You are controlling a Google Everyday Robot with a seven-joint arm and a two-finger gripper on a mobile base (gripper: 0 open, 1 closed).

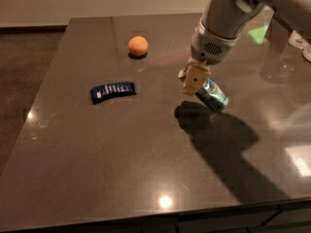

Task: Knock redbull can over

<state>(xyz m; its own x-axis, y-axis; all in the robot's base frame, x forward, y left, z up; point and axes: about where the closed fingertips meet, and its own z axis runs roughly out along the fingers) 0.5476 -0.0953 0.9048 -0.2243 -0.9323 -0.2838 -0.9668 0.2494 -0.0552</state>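
Redbull can (214, 96) is mid-right on the worktop (97, 169), tipped far over and close to lying on its side, one end pointing toward the near right. Can't tell if it rests flat yet.

Nearest strip of worktop shows only glare spots. Next back is the dark shadow (218, 140) of my arm, running from the near right up to the can.

Middle band: flat dark blue packet (112, 91) on the left, well apart from the can. My tool (195, 80) hangs around the can's upper part, touching it or just beside it, can't say which. The tool is partly spread, not pressed together. The can is between its fingers.

Further back: orange ball (138, 45), left of my arm (221, 18), well clear.

Handling, my guess:
- The can is light thin metal, stiff, with a smooth, slippery skin.
- On its side it should roll easily, so a hard shove could send it toward the right edge.
- No grip is needed for this task, since a sideways nudge high on the body does it.
- If I did have to hold it, I'd take it across the mid-body, gently, because thin walls dent.

Task looks nearly done or done.
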